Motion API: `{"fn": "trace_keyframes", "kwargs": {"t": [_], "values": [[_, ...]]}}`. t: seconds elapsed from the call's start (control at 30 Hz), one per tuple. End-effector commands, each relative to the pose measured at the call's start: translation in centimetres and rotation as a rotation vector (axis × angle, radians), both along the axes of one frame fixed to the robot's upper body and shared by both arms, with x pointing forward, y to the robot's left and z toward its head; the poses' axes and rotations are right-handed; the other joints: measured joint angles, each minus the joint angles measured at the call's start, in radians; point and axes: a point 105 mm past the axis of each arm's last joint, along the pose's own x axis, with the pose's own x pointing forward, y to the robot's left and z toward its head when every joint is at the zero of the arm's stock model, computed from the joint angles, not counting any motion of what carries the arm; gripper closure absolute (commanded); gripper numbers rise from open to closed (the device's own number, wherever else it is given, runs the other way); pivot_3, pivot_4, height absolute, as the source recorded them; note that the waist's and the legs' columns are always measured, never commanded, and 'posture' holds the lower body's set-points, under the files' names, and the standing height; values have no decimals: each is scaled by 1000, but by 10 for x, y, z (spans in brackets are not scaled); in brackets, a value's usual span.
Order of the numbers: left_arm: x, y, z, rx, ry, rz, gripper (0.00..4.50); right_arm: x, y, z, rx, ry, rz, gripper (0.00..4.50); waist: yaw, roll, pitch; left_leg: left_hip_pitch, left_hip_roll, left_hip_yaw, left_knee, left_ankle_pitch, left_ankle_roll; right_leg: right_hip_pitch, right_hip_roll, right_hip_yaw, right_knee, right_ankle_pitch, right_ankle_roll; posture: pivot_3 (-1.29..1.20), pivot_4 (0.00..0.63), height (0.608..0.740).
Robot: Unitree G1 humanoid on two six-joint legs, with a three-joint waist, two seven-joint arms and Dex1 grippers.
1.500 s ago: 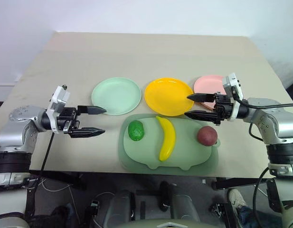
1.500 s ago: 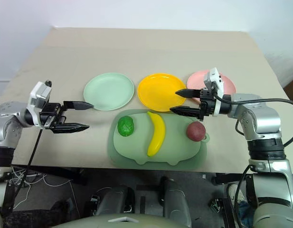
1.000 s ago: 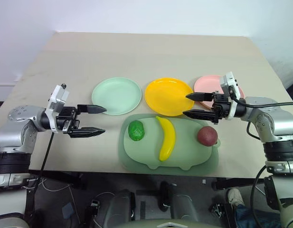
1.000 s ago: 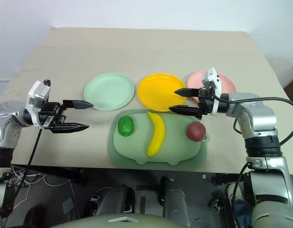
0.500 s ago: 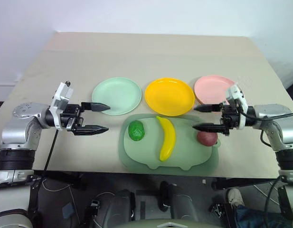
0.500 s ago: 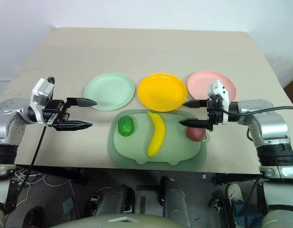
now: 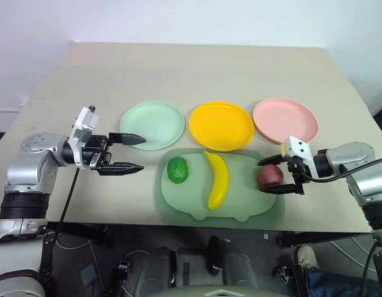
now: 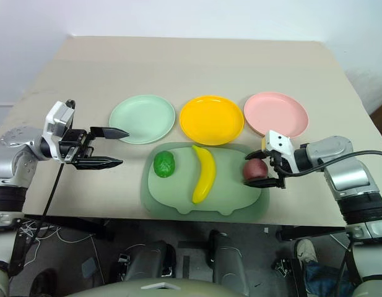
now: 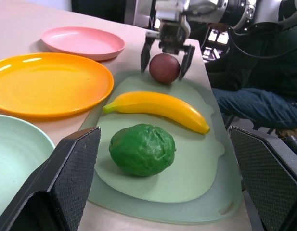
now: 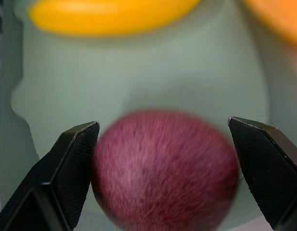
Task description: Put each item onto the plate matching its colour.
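A dark red-maroon round fruit [image 7: 270,176] lies on the right of the pale green board [image 7: 191,207]. My right gripper [image 7: 260,176] is open and low over the board, one finger on each side of this fruit; the right wrist view shows the fruit [image 10: 165,168] between its fingertips [image 10: 73,159]. The yellow banana [image 7: 217,179] lies mid-board and the bumpy green fruit [image 7: 177,170] on its left. Behind the board stand the mint green plate [image 7: 151,124], the yellow plate [image 7: 220,125] and the pink plate [image 7: 285,119], all bare. My left gripper [image 7: 139,153] hovers open beside the mint plate.
The beige table [image 7: 197,68] stretches bare behind the plates to a white wall. The board reaches close to the table's front edge. In the left wrist view a seated person's legs [image 9: 254,96] show beyond the table's right side.
My right gripper has come down and back from in front of the yellow and pink plates to the board, and its fingers now flank the maroon fruit. The left gripper has hardly moved.
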Motion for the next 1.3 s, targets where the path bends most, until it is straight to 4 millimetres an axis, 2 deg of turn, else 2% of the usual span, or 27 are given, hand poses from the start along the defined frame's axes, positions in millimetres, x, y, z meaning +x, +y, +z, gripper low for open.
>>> {"fn": "trace_keyframes", "kwargs": {"t": [0.03,0.1,0.23,0.3,0.37,0.43,0.5,0.6,0.7,0.83,0.97,1.03,1.1,1.2,1.3], "values": [[-1,3,9,7,-38,5,0,4,1,11,16,-30,2,737,0,0,0,0,0,0,0,0,0,0,0,0,0,0,0,0,150,740],[-1,4,10,2,-38,8,0,7,4,16,26,-55,6,1210,0,0,0,0,0,0,0,0,-1,0,0,0,0,0,0,0,150,740],[-1,5,9,7,-33,13,0,15,18,47,210,-100,-5,1224,-1,0,0,0,0,0,0,0,-1,0,0,0,0,0,0,0,150,740],[0,5,9,1,-38,17,0,22,26,73,360,-128,-34,1224,-1,0,0,0,0,0,0,1,-1,0,0,0,0,0,0,0,150,740],[0,5,8,3,-38,18,0,30,26,96,494,-108,-89,1224,-1,0,0,0,0,0,0,1,-2,0,0,0,0,0,0,0,150,740],[0,4,8,3,-38,19,0,46,21,103,497,-193,-170,1224,1,0,0,0,0,0,0,1,-2,0,0,0,1,0,0,0,150,740],[0,4,8,2,-38,20,0,73,8,99,456,-255,-334,1224,1,-1,0,0,0,0,0,1,-1,0,0,0,1,0,0,0,150,740],[0,4,7,3,-38,20,0,109,-20,81,260,-389,-569,1224,0,-1,0,0,0,0,0,0,0,1,0,0,0,0,0,0,150,740],[-1,5,7,5,-37,19,0,123,-41,63,114,-421,-690,1224,-2,0,0,-1,0,0,-1,1,-3,0,0,0,0,0,0,0,150,740],[-1,6,7,7,-35,21,0,133,-52,54,-56,-533,-735,1224,-16,0,0,-2,0,2,-1,2,-4,-2,0,1,1,0,0,0,150,740],[-2,6,7,9,-35,25,0,135,-47,56,0,-525,-723,1224,-29,0,0,-1,0,2,-2,2,-4,-3,0,1,1,0,0,0,150,740],[-3,7,7,8,-33,26,0,135,-43,65,60,-511,-711,491,-31,0,0,-1,0,2,-2,2,-4,-3,1,1,1,0,0,0,150,740],[-3,7,7,7,-33,30,0,139,-48,72,86,-513,-778,61,-31,0,0,-1,1,2,-2,2,-4,-3,1,1,1,0,0,0,150,740],[-3,7,7,7,-31,27,0,139,-47,71,107,-480,-779,61,-29,0,0,-1,1,2,-2,2,-4,-3,0,2,1,0,0,0,150,740],[-3,7,7,5,-33,27,0,141,-41,91,239,-497,-785,61,-26,0,0,-1,1,2,-2,2,-3,-3,0,1,1,0,0,0,150,740]]}}
